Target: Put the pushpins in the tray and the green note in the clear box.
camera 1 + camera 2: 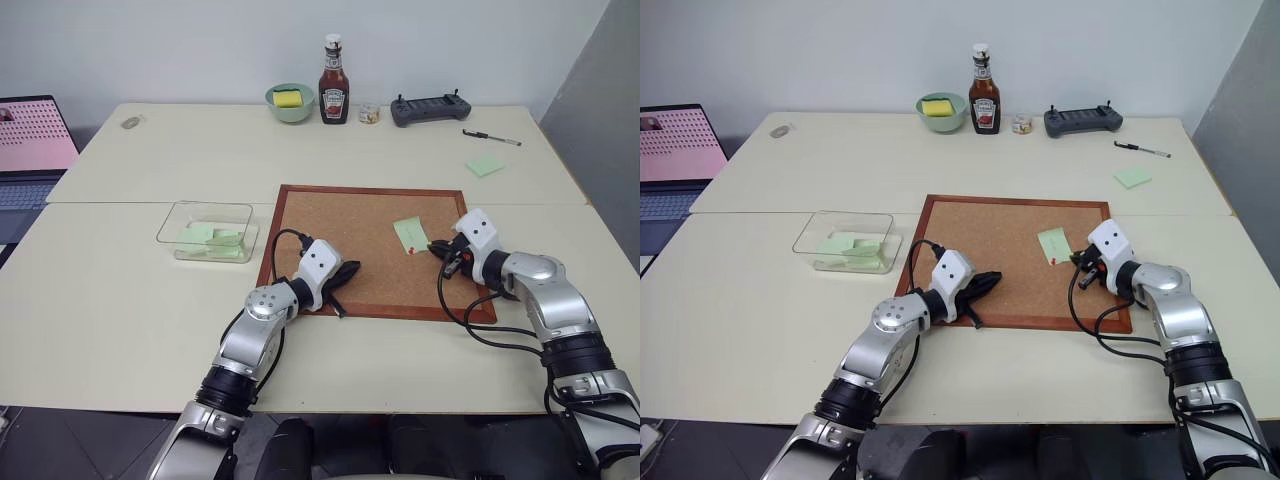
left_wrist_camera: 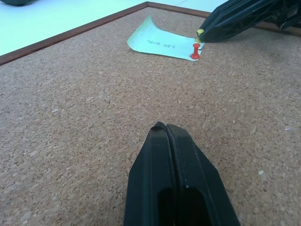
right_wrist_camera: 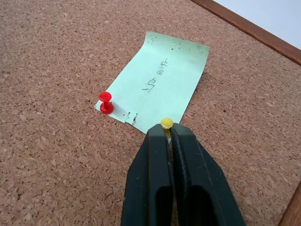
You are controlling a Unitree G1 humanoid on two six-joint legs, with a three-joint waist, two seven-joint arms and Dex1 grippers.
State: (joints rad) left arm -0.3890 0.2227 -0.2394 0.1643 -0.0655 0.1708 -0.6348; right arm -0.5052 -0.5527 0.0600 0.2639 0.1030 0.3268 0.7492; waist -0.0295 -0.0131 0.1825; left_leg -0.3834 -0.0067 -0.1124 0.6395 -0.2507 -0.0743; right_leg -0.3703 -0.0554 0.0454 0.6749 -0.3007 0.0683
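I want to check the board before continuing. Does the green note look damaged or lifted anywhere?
The green note lies on the cork board with its far edge curling up slightly. Small pinholes mark its corners. No tear shows.

The green note [image 3: 162, 84], handwritten, lies on the cork board [image 1: 340, 230], a red pushpin [image 3: 106, 101] upright in one corner and a yellow pushpin [image 3: 166, 124] pinched at another. The clear box [image 1: 207, 231] holds what look like green slips.

Rough cork board [image 3: 56, 42], glossy plastic pushpins [image 3: 106, 102].
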